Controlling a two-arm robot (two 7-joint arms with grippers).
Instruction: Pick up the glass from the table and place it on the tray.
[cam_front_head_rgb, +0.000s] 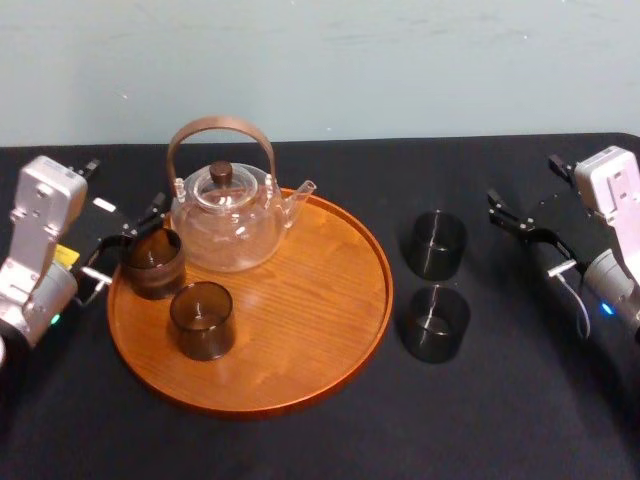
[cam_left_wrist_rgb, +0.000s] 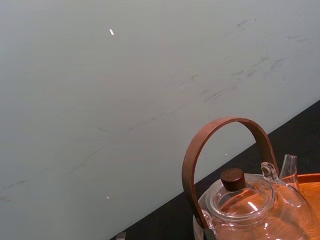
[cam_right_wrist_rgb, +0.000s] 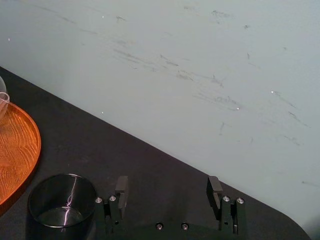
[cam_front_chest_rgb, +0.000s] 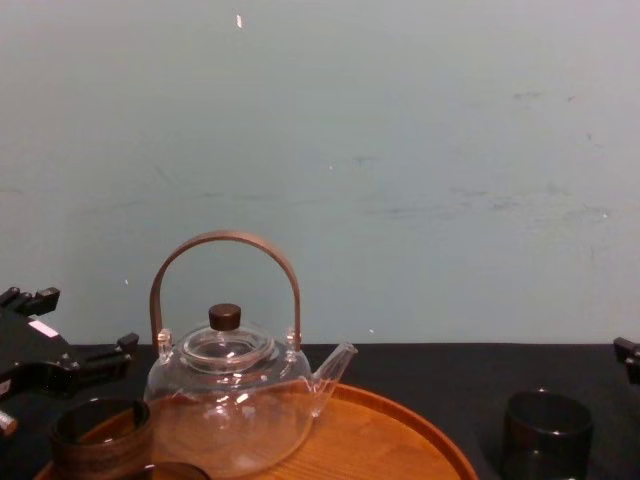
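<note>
Two glasses are left on the black table (cam_front_head_rgb: 520, 420) just right of the tray (cam_front_head_rgb: 320, 300): a farther glass (cam_front_head_rgb: 437, 243) and a nearer glass (cam_front_head_rgb: 435, 322), one behind the other. The right gripper (cam_front_head_rgb: 527, 235) is held level with the farther one, fingers spread wide and nothing between them — wide enough, it is judged, to take the glass. In the right wrist view a glass (cam_right_wrist_rgb: 62, 205), probably that farther one, is seen to one side of the gap, so no grasp is lined up yet. The teapot (cam_front_head_rgb: 225, 215) and two more glasses are kept to the tray's left, so bare wood is free nearest the table glasses. The left gripper (cam_front_head_rgb: 122, 238) is parked at the tray's left rim, fingers apart.
</note>
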